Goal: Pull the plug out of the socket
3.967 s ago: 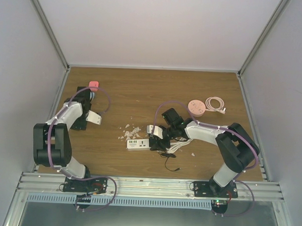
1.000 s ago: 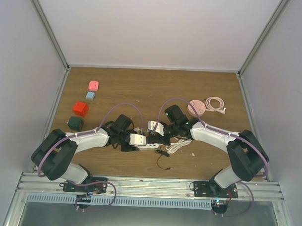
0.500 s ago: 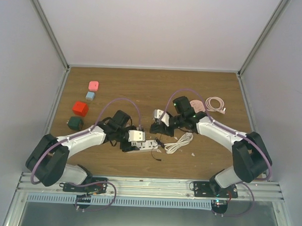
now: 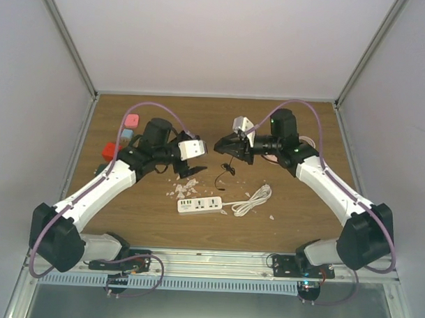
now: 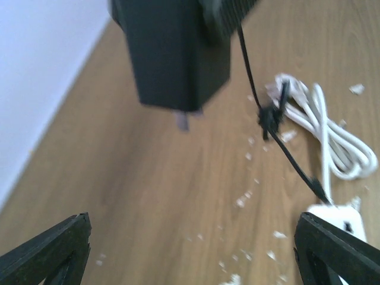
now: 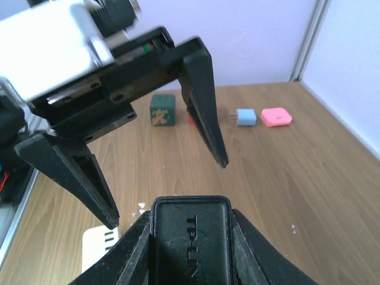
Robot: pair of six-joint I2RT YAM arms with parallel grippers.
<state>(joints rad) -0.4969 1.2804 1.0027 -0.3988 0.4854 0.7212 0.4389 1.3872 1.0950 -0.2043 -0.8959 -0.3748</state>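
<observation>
Plug (image 6: 190, 237) and socket strip (image 4: 199, 204) are seen well apart, so the pulling step is judged to be done. The plug is clamped in the right end effector (image 4: 228, 146) and held up in the air, with its thin black cord (image 5: 279, 142) hung below it. The socket strip is seen flat on the worktop (image 4: 294, 218), at about 6 o'clock from the plug in the top view. The left end effector (image 5: 191, 237), at 9 o'clock from the plug, is spread wide with nothing held. Next, the plug should likely be passed in the air to the left end effector.
</observation>
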